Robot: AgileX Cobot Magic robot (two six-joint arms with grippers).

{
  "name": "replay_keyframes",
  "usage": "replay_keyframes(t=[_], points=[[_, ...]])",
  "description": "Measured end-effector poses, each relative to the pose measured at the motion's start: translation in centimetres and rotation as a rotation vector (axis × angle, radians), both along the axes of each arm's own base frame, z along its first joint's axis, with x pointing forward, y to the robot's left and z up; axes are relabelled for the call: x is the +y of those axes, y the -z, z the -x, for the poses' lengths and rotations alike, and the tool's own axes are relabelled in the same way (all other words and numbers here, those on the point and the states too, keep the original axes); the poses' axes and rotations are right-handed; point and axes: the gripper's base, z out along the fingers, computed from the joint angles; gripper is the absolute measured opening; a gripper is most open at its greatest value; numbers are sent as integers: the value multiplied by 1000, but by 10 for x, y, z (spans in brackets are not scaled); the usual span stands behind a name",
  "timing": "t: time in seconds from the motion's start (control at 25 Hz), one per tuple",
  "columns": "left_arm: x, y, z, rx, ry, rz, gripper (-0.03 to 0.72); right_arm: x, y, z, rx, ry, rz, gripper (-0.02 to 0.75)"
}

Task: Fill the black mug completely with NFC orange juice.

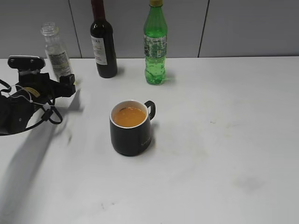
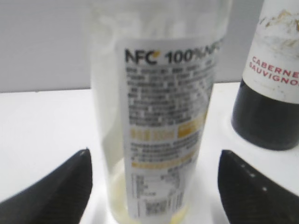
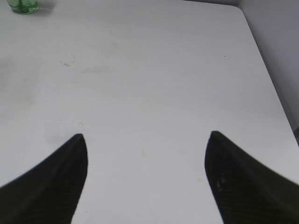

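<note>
The black mug stands in the middle of the white table, handle to the back right, filled with orange juice close to the rim. The clear NFC bottle stands upright at the back left, capless and almost empty; in the left wrist view the NFC bottle shows only a pale residue at its base. My left gripper is open, its fingers apart on either side of the bottle without touching it. My right gripper is open and empty over bare table, out of the exterior view.
A dark wine bottle stands just right of the NFC bottle, also in the left wrist view. A green bottle stands at the back middle, its base in the right wrist view. The table's right edge is near my right gripper.
</note>
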Motion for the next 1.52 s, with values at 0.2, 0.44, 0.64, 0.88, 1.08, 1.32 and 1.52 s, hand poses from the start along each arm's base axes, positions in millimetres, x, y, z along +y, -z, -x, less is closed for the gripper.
replay_keyframes(t=[0.2,0.44,0.64,0.88,1.08,1.32,1.52], points=[[5,-14,29,28,-6,-3,648,0,0,0,0,0,0,593],[8,-67,58,110,2,2,630,0,0,0,0,0,0,593],[9,-120,84,276,21,5,613,0,0,0,0,0,0,593],[13,-170,129,446,48,1,592,0,0,0,0,0,0,593],[18,-202,175,563,72,-8,588,0,0,0,0,0,0,593],[28,-247,243,540,93,-23,585,0,0,0,0,0,0,593],[36,-266,302,528,105,-33,585,0,0,0,0,0,0,593]])
